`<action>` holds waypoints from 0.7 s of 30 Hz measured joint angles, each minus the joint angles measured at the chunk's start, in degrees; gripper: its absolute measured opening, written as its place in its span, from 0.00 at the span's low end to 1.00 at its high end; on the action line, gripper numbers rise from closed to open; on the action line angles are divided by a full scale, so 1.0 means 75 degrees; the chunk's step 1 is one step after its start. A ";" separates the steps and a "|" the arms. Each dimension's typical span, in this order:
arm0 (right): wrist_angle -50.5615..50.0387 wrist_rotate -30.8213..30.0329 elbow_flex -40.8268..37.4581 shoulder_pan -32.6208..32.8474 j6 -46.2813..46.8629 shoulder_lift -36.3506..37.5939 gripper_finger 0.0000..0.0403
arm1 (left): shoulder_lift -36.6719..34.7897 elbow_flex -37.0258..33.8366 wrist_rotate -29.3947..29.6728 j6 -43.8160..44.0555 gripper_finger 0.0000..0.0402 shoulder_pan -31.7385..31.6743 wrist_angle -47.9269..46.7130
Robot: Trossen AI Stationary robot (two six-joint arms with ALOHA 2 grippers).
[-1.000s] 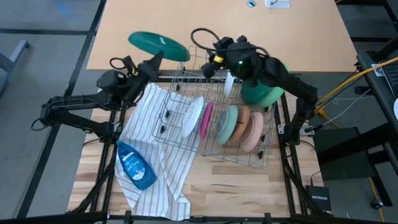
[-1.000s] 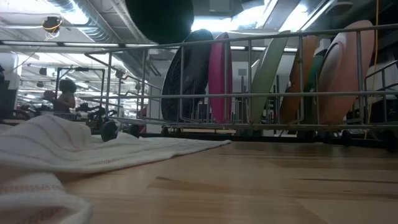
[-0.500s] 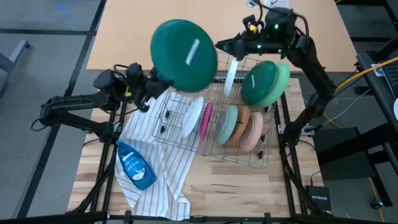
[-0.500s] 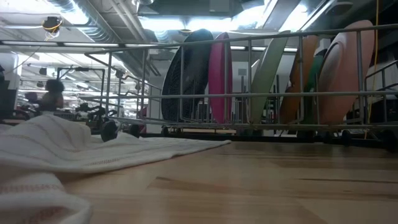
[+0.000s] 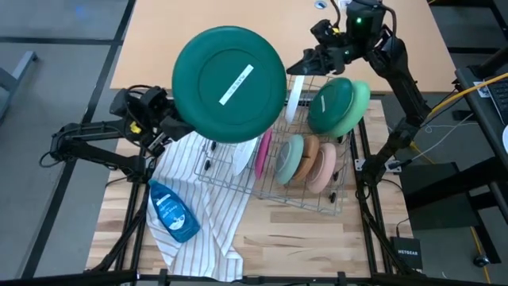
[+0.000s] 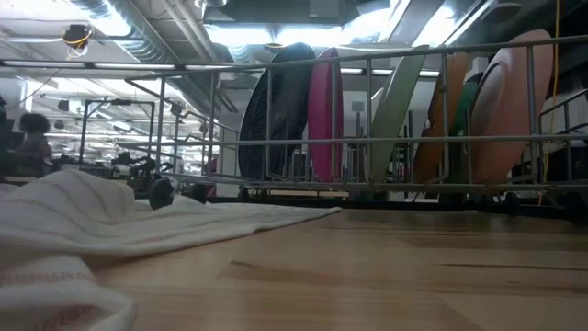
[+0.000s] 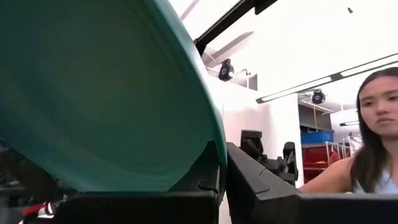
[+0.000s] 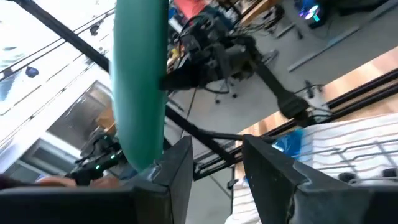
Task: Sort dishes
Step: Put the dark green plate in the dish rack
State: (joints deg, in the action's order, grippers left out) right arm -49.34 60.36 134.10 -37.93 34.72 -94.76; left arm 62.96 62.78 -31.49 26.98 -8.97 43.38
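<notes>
My left gripper (image 5: pixel 168 122) is shut on a dark green plate (image 5: pixel 230 83), raised high over the left end of the grey wire rack (image 5: pixel 274 187). The plate's labelled face is turned up. My right gripper (image 5: pixel 297 66) is open and level above the rack's far end. Its fingers (image 8: pixel 177 168) are just beside the plate's rim (image 8: pixel 140 81); I cannot tell whether they touch. White (image 5: pixel 246 151), magenta (image 5: pixel 262 155), sage (image 5: pixel 290 157), tan (image 5: pixel 309 155) and peach (image 5: pixel 325 168) plates stand on edge in the rack. Two green dishes (image 5: pixel 337 103) lean at its far right. My left gripper pinches the dark green plate's rim (image 7: pixel 208 152) between its two fingers, one on each face. The fingers come from the table's left and slant upward. The plate is lifted clear of everything and spreads away from the fingers toward the right, nearly flat to the camera above.
A striped towel (image 5: pixel 198 199) lies under the rack's left part and reaches the near edge. A blue soap bottle (image 5: pixel 173 210) lies on it. A white dish (image 5: pixel 294 99) stands at the rack's far side. A person (image 7: pixel 373 143) is beyond the table.
My left gripper has rolled its wrist and risen a little. The dark green plate has turned from near edge-on to full face up and has come over the rack's left end. My right gripper has swung from over the rack toward the far edge, risen and turned toward the plate.
</notes>
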 joint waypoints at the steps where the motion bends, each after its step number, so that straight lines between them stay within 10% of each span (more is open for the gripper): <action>1: -0.0003 0.0053 0.0000 0.0011 0.0000 0.0000 0.35 | 0.0000 0.0000 -0.0025 -0.0001 0.00 0.0000 0.0046; 21: 0.2508 0.0437 -0.0006 0.1470 -0.0069 -0.0137 0.35 | 0.0003 0.0000 -0.0127 0.0001 0.00 0.0003 0.0081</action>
State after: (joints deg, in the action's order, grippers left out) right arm -30.53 63.64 134.06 -26.91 34.20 -95.79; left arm 62.98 62.78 -32.45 26.99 -8.95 43.99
